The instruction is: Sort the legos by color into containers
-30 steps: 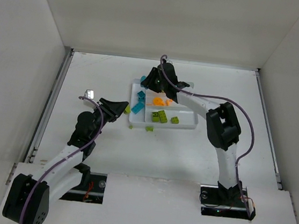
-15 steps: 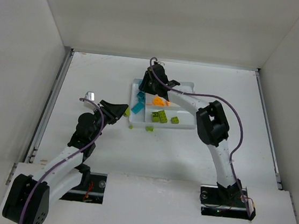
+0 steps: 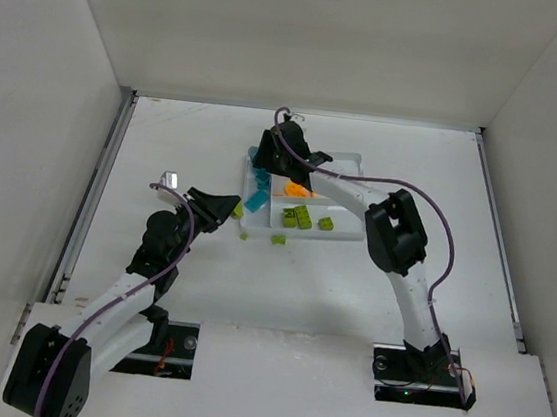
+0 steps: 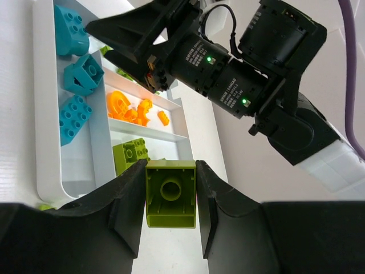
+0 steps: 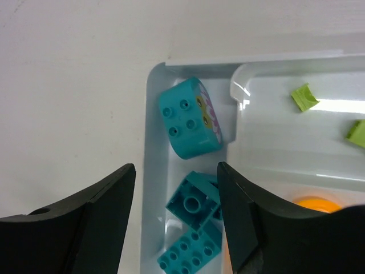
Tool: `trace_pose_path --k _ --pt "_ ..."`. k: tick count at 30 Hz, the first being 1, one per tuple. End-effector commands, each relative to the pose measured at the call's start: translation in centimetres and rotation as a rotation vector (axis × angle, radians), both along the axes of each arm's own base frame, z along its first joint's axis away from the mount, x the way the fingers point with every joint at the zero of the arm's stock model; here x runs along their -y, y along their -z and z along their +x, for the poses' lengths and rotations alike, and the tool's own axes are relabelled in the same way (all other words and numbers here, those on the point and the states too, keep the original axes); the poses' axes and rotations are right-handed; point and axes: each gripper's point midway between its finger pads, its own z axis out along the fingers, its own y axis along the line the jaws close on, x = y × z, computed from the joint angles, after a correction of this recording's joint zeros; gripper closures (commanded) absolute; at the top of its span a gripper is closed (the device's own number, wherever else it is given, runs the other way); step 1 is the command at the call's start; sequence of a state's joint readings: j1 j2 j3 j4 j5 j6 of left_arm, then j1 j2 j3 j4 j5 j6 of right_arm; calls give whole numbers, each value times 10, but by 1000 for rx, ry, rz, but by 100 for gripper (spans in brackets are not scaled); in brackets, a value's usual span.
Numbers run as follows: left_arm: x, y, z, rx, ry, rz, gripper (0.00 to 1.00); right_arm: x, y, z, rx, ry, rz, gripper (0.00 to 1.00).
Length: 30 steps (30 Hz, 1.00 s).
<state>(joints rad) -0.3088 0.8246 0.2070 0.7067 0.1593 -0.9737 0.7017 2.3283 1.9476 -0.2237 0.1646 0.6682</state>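
White table (image 3: 164, 155), white walls. Right gripper (image 5: 174, 194) is over the left end of the tray (image 5: 256, 59), and its jaws have just spread, with nothing between them now. Teal legos (image 5: 191, 125) lie in the end compartment right under it, so I read that as a teal drop done.

Left gripper (image 4: 170, 171) hasn't moved. It's clamped on a lime brick (image 4: 171, 208), hovering just off the tray's near-left corner. Probably next, into a lime slot.

Legos are small glossy studded blocks. Teal is in the end slot and orange (image 4: 128, 108) in the middle. Lime (image 4: 130, 155) is in the near slot, and lime bits (image 5: 305, 96) are also in the far one. Two lime pieces are loose on the table just in front of the tray.
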Motion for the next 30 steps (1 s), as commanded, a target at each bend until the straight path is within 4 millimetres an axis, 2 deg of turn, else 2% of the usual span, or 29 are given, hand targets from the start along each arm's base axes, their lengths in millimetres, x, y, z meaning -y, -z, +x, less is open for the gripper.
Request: trace_pose_path --k 1,4,7,9,11,13,15,16,20,23,26,30 --pt "8 -24 2 69 24 -4 87 10 -85 -3 162 30 80 35" --pt "23 -24 0 70 56 12 87 33 -127 -20 246 51 141 37" --pt "41 -24 2 80 74 50 87 80 -149 -39 309 94 177 51" --pt "60 -26 2 95 107 83 87 122 -151 -56 338 141 181 72" --pt "80 -29 4 114 139 124 86 161 -141 -72 344 202 170 80" --pt "103 -29 8 130 177 181 86 194 -125 -88 341 260 146 81" --pt "136 -28 14 139 240 232 86 223 -110 -105 343 315 118 80" --pt "146 -26 17 139 258 253 86 231 -106 -110 347 331 110 79" --pt "194 -11 31 143 325 352 86 265 -92 -128 376 419 101 53" --pt "226 6 43 119 366 424 86 284 -83 -134 371 467 112 41" --pt "251 21 50 114 398 504 86 295 -86 -140 377 490 134 39" --pt "271 38 60 106 389 601 85 319 -97 -148 415 538 157 38"
